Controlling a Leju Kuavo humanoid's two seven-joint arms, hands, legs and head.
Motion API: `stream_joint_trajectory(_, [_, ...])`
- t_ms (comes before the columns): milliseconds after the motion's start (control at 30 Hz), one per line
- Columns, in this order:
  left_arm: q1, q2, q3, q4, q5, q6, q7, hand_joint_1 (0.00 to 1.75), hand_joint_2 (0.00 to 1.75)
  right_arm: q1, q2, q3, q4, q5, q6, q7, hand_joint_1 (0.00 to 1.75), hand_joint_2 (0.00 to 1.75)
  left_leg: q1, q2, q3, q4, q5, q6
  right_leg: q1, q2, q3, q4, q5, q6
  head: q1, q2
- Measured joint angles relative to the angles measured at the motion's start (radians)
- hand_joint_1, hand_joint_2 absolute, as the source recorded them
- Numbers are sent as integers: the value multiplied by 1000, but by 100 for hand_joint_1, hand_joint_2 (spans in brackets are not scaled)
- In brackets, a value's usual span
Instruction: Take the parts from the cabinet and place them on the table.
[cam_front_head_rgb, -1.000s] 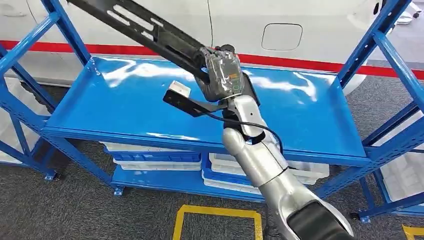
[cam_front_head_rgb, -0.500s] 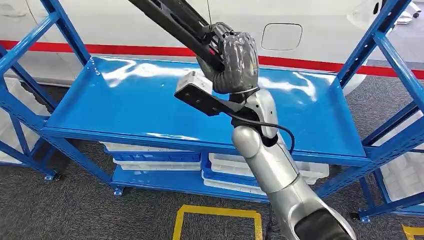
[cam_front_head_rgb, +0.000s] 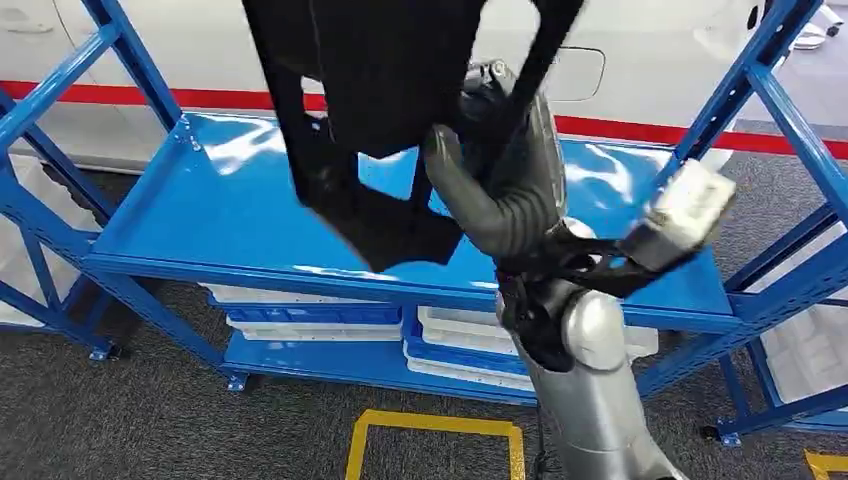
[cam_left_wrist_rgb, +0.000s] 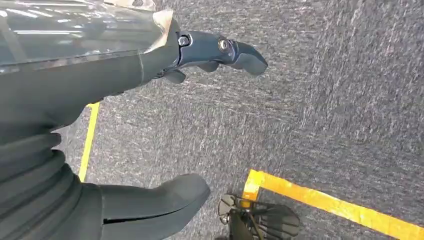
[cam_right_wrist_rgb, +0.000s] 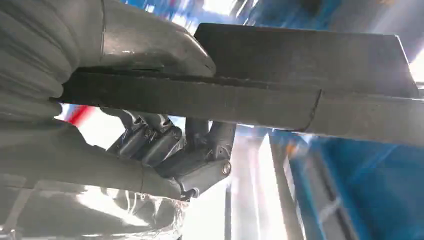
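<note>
Workshop, blue steel racking (cam_front_head_rgb: 200, 215), floor tape (cam_front_head_rgb: 435, 425)

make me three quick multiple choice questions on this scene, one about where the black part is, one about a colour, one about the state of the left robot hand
1. Where is the long black part?
A. flat on the top shelf
B. lifted above the shelf in the right robot hand
C. on the floor

2. What colour is the shelving rack?
A. blue
B. green
C. orange

3. What is the state of the left robot hand?
A. holding a white tray
B. pinching a cable
C. open, holding nothing

Answers:
1 B: the head view shows the part raised in front of the camera, and the right wrist view shows thumb and fingers closed around it.
2 A: its shelf and posts are blue.
3 C: the left wrist view shows the fingers spread over grey carpet with nothing between them.
</note>
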Motion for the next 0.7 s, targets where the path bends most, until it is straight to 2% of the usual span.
stream_joint_trajectory(167, [1,-6,9,0,2,-6,-15,0,175,90,-43,13,-77,-71,36,-73,175,175,0,0,0,0,0,0,0,0,0,0,0,0,0,0])
stream_joint_trajectory(467, [7,-19,29,0,22,7,-50,0,175,230,-104,-9,-210,-25,5,-123,175,175,0,0,0,0,-1,0,0,0,0,0,0,0,0,0])
stream_joint_trajectory(567, [12,-22,35,0,22,-2,-63,0,175,282,-117,-37,-225,-9,-3,-142,175,175,-5,0,2,4,-11,13,-7,0,5,-4,-1,5,0,0])
stream_joint_trajectory(633, [13,-22,40,0,23,-10,-71,0,175,310,-122,-54,-234,4,-4,-154,175,175,-8,0,7,3,-4,20,-10,1,9,-4,2,11,0,0])
stream_joint_trajectory(667, [13,-23,42,0,23,-10,-73,0,175,318,-124,-62,-240,10,-4,-156,175,175,-7,1,13,-8,1,24,-6,1,12,-6,3,13,0,0])
stream_joint_trajectory(700, [13,-26,42,0,24,-10,-76,0,175,328,-126,-68,-245,15,-4,-157,175,175,4,6,22,-27,13,26,-8,-1,6,5,-8,12,0,0])
